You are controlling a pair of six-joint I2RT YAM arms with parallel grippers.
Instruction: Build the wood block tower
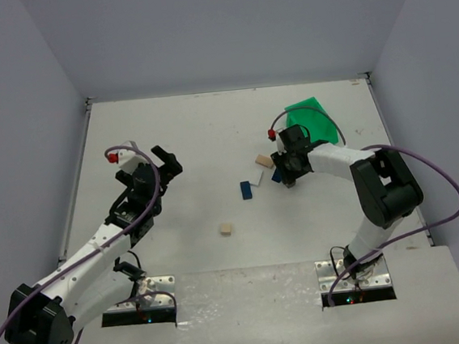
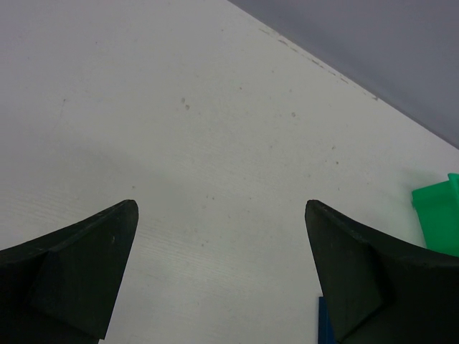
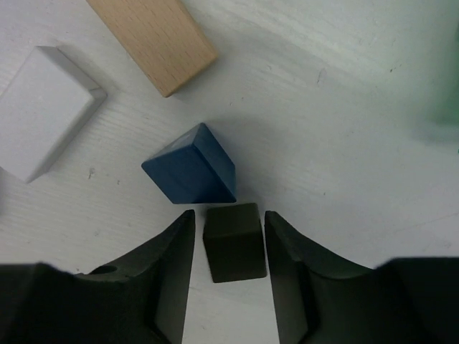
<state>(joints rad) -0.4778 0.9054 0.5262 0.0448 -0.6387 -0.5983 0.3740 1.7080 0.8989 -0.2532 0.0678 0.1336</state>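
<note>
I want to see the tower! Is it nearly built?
Not yet. Done: nothing is stacked; the tan cube, blue piece and tan plank lie apart. In hand: the right tool straddles a dark grey cube. Left: all the stacking; the left tool is open, empty.

Readable text, labels, numbers: none. Dark grey cube (image 3: 233,242) between the fingers (image 3: 168,276), blue block (image 3: 191,166) just beyond them: unmarked.

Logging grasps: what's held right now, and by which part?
Left gripper is open, empty. Right gripper has fingers either side of the dark block; whether they grip cannot be told.
</note>
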